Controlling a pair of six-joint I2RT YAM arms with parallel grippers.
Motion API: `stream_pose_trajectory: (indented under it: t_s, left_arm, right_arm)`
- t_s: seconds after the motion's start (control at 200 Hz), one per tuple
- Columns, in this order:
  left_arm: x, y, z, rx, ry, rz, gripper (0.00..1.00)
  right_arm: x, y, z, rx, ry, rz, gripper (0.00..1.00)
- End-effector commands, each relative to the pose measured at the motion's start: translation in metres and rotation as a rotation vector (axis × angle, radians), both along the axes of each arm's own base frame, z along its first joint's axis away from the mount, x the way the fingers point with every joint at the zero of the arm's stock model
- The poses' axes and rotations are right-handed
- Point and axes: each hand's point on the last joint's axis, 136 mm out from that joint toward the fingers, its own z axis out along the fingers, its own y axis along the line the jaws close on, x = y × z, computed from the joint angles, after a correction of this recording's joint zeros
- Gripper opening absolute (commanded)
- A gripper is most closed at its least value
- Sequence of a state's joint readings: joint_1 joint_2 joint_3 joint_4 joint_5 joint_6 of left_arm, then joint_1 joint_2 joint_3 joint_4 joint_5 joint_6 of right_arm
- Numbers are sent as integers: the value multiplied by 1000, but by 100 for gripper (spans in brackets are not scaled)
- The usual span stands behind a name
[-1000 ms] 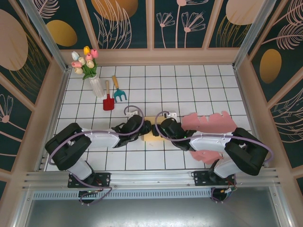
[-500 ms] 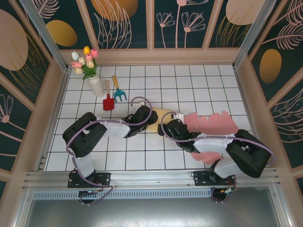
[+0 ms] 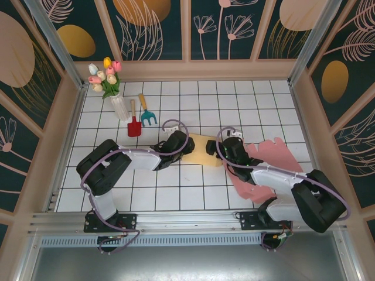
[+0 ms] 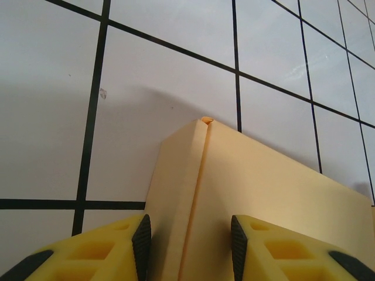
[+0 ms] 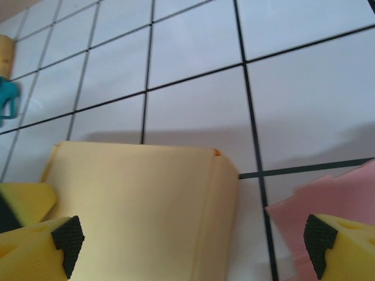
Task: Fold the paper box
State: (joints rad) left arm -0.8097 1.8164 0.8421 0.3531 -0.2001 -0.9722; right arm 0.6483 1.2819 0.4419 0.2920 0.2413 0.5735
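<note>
L gripper (image 4: 187, 246) pinches the yellow paper box (image 3: 205, 151) at its left end, mid-table btw the arms; R gripper (image 5: 193, 240) hangs spread wide at its right end. Best approach: firm pinch, crease square, while R presses the flap. Pink sheet (image 3: 272, 155) just beside R may snag; shovel (image 3: 134, 126), rake (image 3: 147, 117), vase (image 3: 119, 105) well apart.
</note>
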Motion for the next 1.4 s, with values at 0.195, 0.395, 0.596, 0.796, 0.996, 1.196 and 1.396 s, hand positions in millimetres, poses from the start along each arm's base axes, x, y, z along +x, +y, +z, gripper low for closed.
stream_pose_trajectory:
  t_s: [0.195, 0.395, 0.596, 0.796, 0.996, 1.196, 1.396]
  left_arm:
    - [-16, 27, -35, 154, 107, 3, 42]
    - [-13, 32, -23, 174, 80, 24, 43]
    - [-11, 37, -9, 179, 56, 45, 45]
    - [-18, 42, 11, 131, 56, 62, 50]
    - [-39, 50, 23, -6, 128, 131, 54]
    - [-54, 50, 28, -84, 250, 200, 55]
    - [-62, 56, 18, -37, 320, 276, 56]
  right_arm:
    - [12, 21, -5, 5, 0, 80, 88]
    - [14, 28, -15, -13, 23, 102, 71]
    - [12, 39, -17, -23, 23, 111, 60]
    - [9, 43, -25, -25, 34, 89, 52]
    - [2, 46, -32, -21, 40, 88, 51]
    - [-3, 48, -37, -20, 42, 94, 51]
    - [-3, 46, -39, -22, 44, 90, 51]
